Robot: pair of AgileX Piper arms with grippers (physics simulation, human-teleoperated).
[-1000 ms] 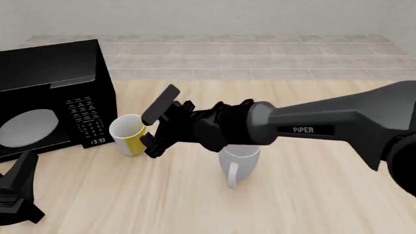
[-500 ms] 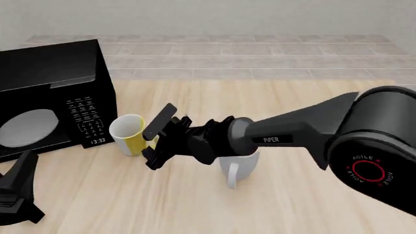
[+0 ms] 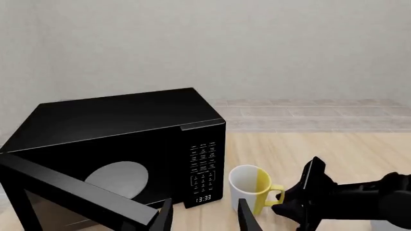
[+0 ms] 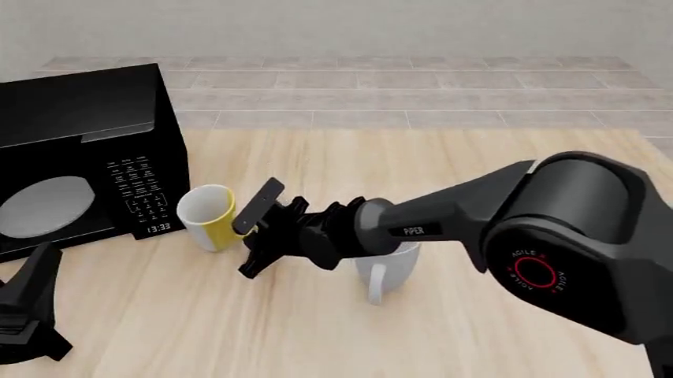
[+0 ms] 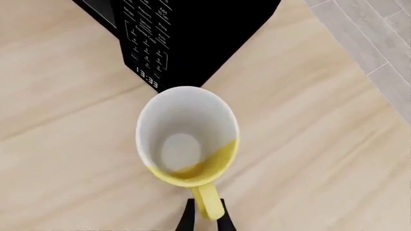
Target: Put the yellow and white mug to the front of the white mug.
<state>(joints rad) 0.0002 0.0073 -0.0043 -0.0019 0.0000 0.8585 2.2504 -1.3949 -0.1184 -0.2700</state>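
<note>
A light wooden table [image 4: 494, 157] holding a black microwave [image 4: 79, 150] meets grey floor tiles [image 4: 421, 87] and a pale wall [image 3: 257, 43].

Yellow and white mug [image 4: 210, 216] upright (white inside); white mug [image 4: 385, 268] upright, right of it

Right arm hides white mug [image 4: 384, 268] top

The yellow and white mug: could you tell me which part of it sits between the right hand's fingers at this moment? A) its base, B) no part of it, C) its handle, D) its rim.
C. In the right wrist view the yellow and white mug stands upright on the table, and its yellow handle runs into the narrow gap between the fingertips of the right hand.
</note>
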